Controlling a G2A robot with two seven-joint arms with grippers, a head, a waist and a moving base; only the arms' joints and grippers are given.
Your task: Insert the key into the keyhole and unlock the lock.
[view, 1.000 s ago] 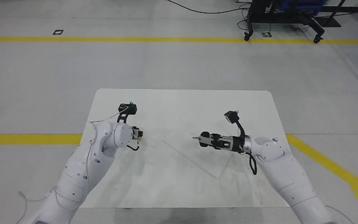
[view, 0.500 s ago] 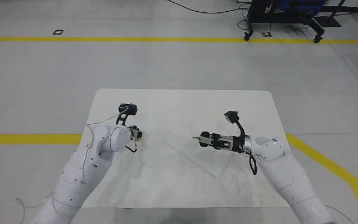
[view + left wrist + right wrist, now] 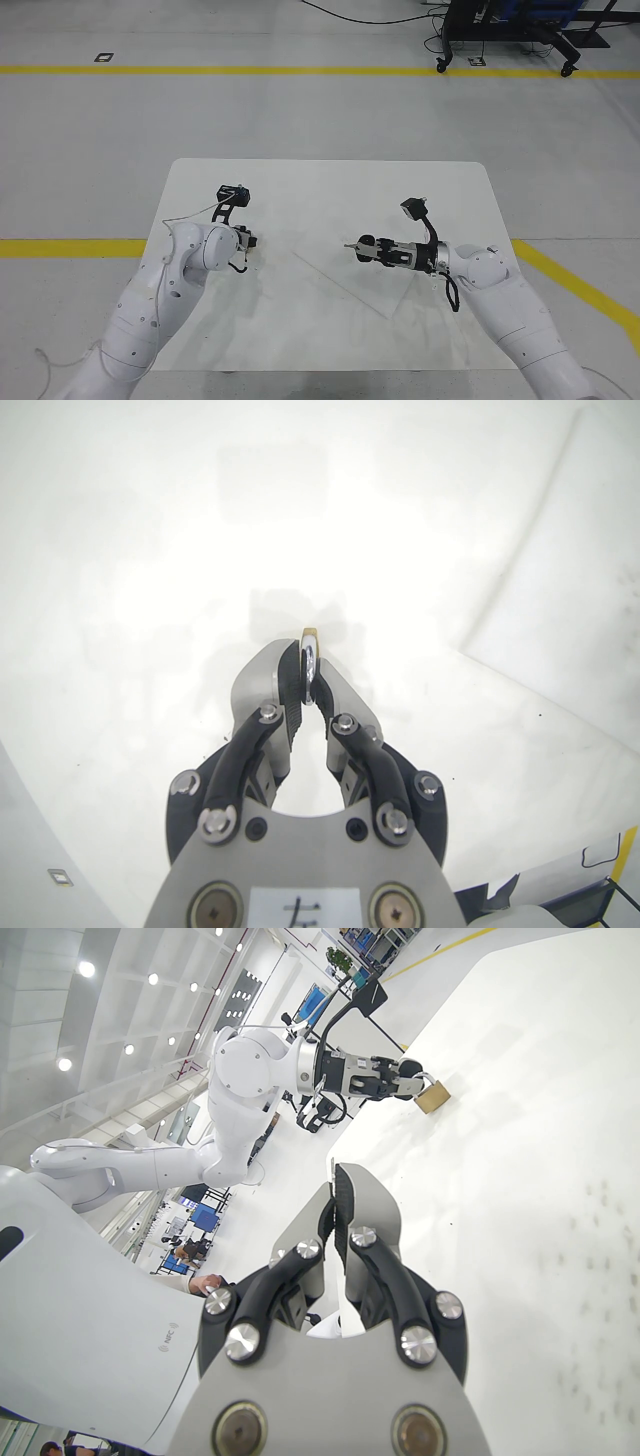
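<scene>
A brass padlock [image 3: 433, 1097] sits with its body low on the white table [image 3: 330, 190], left of centre. My left gripper [image 3: 306, 654] is shut on its silver shackle [image 3: 308, 672]; the brass body [image 3: 310, 633] pokes out beyond the fingertips. In the top view this gripper [image 3: 246, 240] points mostly down, tipped slightly right. My right gripper [image 3: 364, 247] hovers right of centre, pointing left at the lock, with a wide gap of table between them. It [image 3: 336, 1190] is shut on a thin metal key [image 3: 331, 1174], whose tip [image 3: 350, 246] sticks out toward the padlock.
A faint crease in the table's covering [image 3: 340, 285] runs diagonally between the arms. Yellow floor lines [image 3: 200, 70] pass behind and beside the table. A dark wheeled frame [image 3: 510, 30] stands far back right.
My left arm has shifted slightly, its wrist edging right with the padlock still held. The right arm and key have stayed put.
</scene>
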